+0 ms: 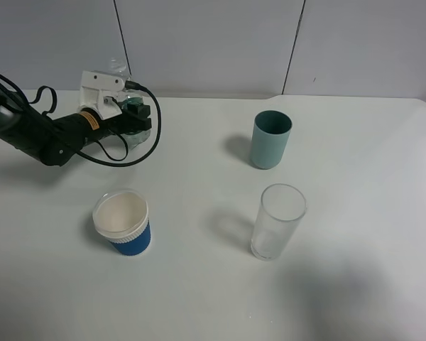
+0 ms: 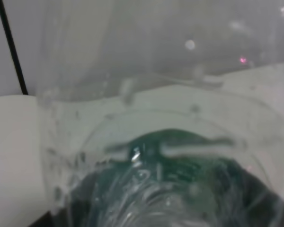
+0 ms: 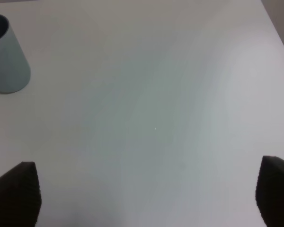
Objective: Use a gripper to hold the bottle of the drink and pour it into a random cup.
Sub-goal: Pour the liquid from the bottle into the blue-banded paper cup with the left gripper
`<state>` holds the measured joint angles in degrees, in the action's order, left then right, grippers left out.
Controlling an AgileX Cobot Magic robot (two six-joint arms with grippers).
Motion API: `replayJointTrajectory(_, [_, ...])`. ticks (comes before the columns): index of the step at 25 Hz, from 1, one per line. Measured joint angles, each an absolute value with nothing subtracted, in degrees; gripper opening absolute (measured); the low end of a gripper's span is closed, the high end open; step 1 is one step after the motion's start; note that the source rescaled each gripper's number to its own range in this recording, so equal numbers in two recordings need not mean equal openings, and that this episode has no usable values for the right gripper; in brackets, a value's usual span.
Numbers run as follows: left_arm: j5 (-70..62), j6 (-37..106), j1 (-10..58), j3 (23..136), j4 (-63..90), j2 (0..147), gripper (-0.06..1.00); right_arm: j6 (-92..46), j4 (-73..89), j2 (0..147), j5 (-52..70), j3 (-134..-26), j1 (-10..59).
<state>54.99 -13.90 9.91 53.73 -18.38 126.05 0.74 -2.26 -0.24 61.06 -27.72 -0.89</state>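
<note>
The bottle of the drink [image 1: 136,116], clear with a green label, stands at the back left of the white table [image 1: 199,284]. My left gripper [image 1: 138,118] has its black fingers on both sides of the bottle and is closed on its body. In the left wrist view the bottle [image 2: 165,161] fills the frame, blurred and very close. The blue paper cup [image 1: 123,224] with a white ribbed rim stands upright in front of the bottle, nearer the front edge, apart from the gripper. My right gripper [image 3: 144,194] is open over bare table and holds nothing; it is out of the exterior view.
A teal plastic cup [image 1: 271,138] stands at the middle back and also shows in the right wrist view [image 3: 5,54]. A tall clear glass [image 1: 277,222] stands in front of it. Black cables [image 1: 128,160] loop beside the left arm. A grey panel wall [image 1: 213,42] rises behind the table.
</note>
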Motion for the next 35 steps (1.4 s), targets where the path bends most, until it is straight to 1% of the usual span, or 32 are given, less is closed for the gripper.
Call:
replayJointTrajectory(6, [54.69,-11.39,9.91,52.75,-19.09,122.44,0.01,0.74,-2.26,-0.24,61.06,-27.72,-0.89])
replayJointTrajectory(9, [54.55,-7.46,9.91,50.43,-19.24,119.69,0.01,0.74,-2.26,-0.24,61.06,-27.72,-0.89])
replayJointTrajectory(22, [55.59,-2.83,9.91,42.13,-19.23,110.59,0.01,0.74,-2.26,-0.24,61.06,-27.72,-0.89])
replayJointTrajectory(26, [58.59,-0.34,9.91,39.00,-19.37,108.21,0.01,0.74,-2.26,-0.24,61.06,-27.72,-0.89])
replayJointTrajectory(32, [66.69,3.25,9.91,33.71,-20.72,106.64,0.01,0.74,-2.26,-0.24,61.06,-27.72,-0.89])
replayJointTrajectory(35, [67.86,5.00,9.91,31.85,-22.09,106.53,0.01,0.74,-2.26,-0.24,61.06,-27.72,-0.89])
